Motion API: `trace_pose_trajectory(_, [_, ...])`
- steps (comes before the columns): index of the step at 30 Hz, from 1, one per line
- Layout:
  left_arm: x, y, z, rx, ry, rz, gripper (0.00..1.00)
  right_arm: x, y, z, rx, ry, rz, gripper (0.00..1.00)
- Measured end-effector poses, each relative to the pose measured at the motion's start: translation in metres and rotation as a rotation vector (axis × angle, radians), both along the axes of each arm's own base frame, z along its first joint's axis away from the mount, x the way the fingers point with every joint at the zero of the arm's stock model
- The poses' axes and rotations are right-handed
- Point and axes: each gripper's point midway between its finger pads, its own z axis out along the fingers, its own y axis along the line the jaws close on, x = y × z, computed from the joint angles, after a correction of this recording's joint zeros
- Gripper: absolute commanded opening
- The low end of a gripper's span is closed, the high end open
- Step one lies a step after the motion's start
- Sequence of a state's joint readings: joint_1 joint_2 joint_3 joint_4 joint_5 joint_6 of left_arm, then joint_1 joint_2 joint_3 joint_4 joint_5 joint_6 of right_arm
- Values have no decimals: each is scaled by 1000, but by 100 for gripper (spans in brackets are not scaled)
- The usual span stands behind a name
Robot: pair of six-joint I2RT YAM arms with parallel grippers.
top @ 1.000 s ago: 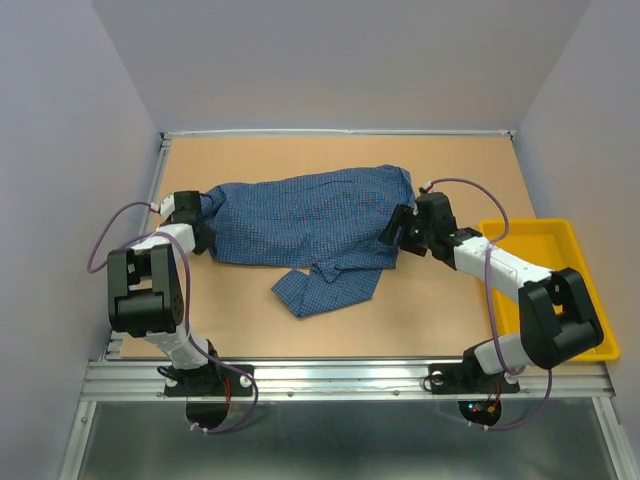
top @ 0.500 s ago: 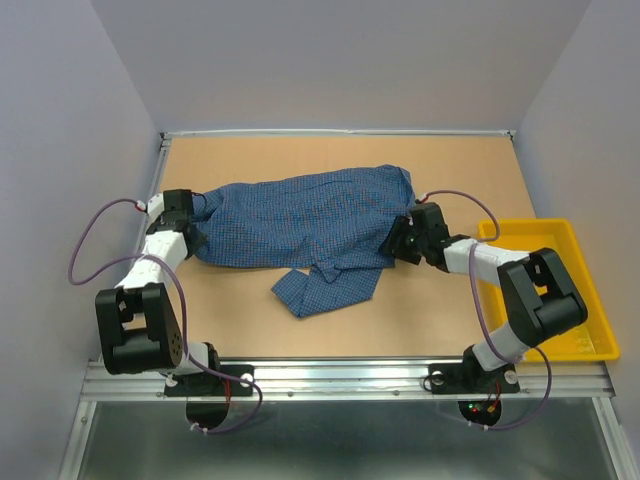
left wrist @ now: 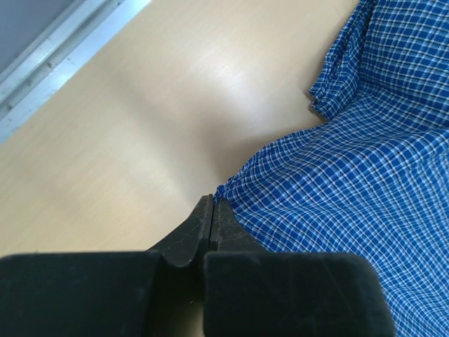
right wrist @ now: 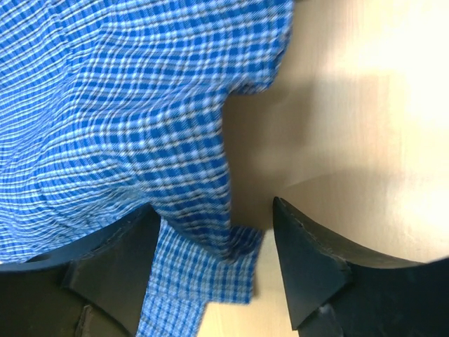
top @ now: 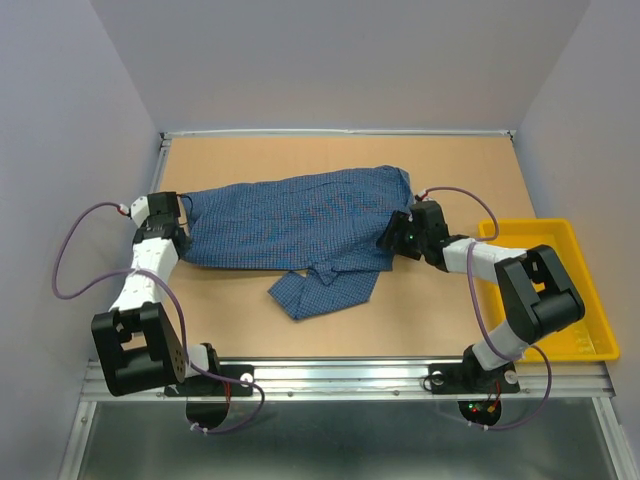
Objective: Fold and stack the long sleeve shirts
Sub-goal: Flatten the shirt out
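One blue checked long sleeve shirt (top: 300, 215) lies crumpled across the middle of the table, with a sleeve trailing toward the front (top: 325, 288). My left gripper (top: 183, 224) is at the shirt's left edge. In the left wrist view its jaws (left wrist: 212, 203) are pressed shut, with the hem of the shirt (left wrist: 365, 182) pinched at their tips. My right gripper (top: 393, 238) is at the shirt's lower right edge. In the right wrist view it (right wrist: 214, 207) is open, and the fingers straddle a fold of the shirt (right wrist: 126, 105) and a lighter cuff piece (right wrist: 203, 274).
A yellow plastic tray (top: 575, 245) stands at the right edge of the table, just beyond my right arm. Grey walls close in the back and sides. A metal rail (top: 340, 375) runs along the front edge.
My left gripper has moved left toward the table's edge, drawing the shirt's left edge with it and stretching the cloth wider. The right gripper has stayed at the shirt's right edge.
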State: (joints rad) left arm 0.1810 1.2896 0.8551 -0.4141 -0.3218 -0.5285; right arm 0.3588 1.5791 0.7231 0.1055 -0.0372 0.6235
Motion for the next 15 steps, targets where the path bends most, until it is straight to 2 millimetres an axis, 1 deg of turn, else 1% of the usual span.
trace_pose_trajectory(1, [-1, 1, 2, 2, -4, 4, 0, 0, -1, 0, -6, -2, 3, 66])
trace_pose_trajectory(3, [-1, 4, 5, 6, -12, 10, 0, 0, -1, -1, -16, -5, 14, 57])
trace_pose_trajectory(4, [-2, 4, 5, 7, -13, 11, 0, 0, -1, -2, -21, -5, 22, 48])
trace_pose_trajectory(7, [0, 5, 8, 7, -19, 14, 0, -3, 0, -6, -26, 5, 48, 32])
trace_pose_trajectory(8, [1, 6, 9, 7, -22, 13, 0, -4, 1, -6, -25, 8, 60, 28])
trace_pose_trajectory(9, [2, 6, 11, 7, -23, 13, 0, -5, 2, -6, -24, 6, 73, 19])
trace_pose_trajectory(12, [9, 6, 18, 7, -41, 12, 0, -8, 7, 1, -6, -2, 111, 7])
trace_pose_trajectory(13, [12, 7, 23, 9, -51, 11, 0, -9, 8, 5, 0, -8, 123, 0])
trace_pose_trajectory(15, [18, 8, 32, 10, -73, 9, 0, -10, 10, 15, 6, -26, 144, 1])
